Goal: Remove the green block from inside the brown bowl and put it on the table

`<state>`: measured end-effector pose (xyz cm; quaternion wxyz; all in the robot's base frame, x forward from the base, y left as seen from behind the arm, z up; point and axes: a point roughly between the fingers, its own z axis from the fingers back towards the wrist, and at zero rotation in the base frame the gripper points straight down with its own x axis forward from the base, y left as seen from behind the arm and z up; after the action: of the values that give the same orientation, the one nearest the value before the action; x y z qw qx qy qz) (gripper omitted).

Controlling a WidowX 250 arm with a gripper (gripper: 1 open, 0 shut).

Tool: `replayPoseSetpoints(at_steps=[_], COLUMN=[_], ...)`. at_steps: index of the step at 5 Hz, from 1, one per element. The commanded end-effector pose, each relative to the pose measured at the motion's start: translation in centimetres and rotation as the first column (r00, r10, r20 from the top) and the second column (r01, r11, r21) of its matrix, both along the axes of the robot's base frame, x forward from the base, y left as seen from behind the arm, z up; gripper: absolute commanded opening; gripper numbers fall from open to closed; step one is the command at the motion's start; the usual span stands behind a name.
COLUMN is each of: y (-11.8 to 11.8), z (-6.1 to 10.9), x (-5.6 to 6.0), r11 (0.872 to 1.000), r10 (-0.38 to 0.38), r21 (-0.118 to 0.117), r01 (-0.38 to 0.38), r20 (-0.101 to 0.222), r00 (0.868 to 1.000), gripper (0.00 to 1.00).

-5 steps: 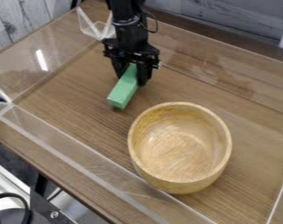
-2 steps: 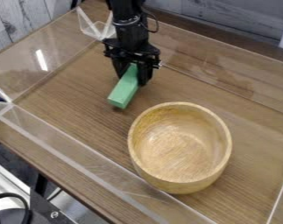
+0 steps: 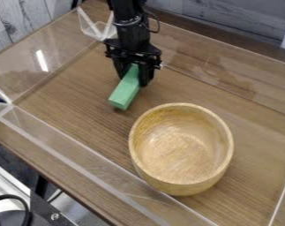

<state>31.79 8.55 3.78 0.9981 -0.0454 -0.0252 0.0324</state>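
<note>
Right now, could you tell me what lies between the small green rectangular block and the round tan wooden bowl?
Nothing: in the camera view, only bare wood-grain table separates the green block from the wooden bowl.

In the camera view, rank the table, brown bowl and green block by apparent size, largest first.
1. table
2. brown bowl
3. green block

The gaps are wide, so nearness to the camera does not change the order.

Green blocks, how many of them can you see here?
1. The green block is held just above the table, just outside the wooden bowl, with its far end between the fingers of the claw. The bowl looks empty, so none seems hidden.
</note>
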Motion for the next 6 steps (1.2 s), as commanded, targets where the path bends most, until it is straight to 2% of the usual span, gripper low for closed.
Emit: replayPoseSetpoints(at_steps=[1, 6], y=[0.1, 1.4], z=[1.7, -0.1], x=[1.4, 1.7], r11=[1.000, 1.000], r10=[-0.012, 0.017], r21=[0.018, 0.014], r01=[0.010, -0.017], r20=[0.063, 0.039], r00=[0.998, 0.999], gripper=[0.00, 0.00])
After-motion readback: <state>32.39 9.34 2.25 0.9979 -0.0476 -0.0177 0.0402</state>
